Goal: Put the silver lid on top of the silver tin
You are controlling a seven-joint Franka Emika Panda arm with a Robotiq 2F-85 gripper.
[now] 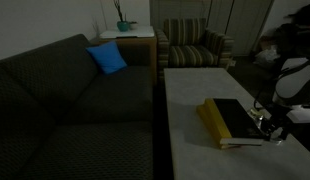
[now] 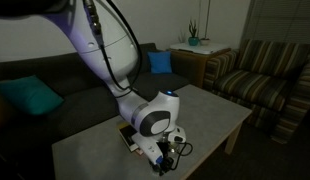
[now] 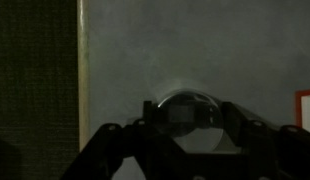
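Robotiq gripper [image 3: 191, 118] astride a small round silver metal lid [image 3: 189, 100] on a pale grey rectangular table [image 3: 175, 50]

Wrist view: 2 dark fingers [image 3: 145, 115] stand 1 on each side of the lid, jaws part-way apart; whether they press its rim cannot be told. The lid rests on the bare table top, a bright arc along its far rim, with the table's edge off to one side. In an exterior view the gripper [image 1: 267, 125] points down at the table [image 1: 195, 100] just beside a thick black-and-yellow book [image 1: 230, 120]; the lid is too small and dim to make out there. Same view, beyond the table: 1 dark fabric sofa [image 1: 55, 90] with 1 blue square cushion [image 1: 107, 58], and 1 striped armchair [image 1: 195, 45]. In an exterior view the white arm [image 2: 105, 50] bends down over the table [image 2: 210, 115], gripper [image 2: 167, 155] low
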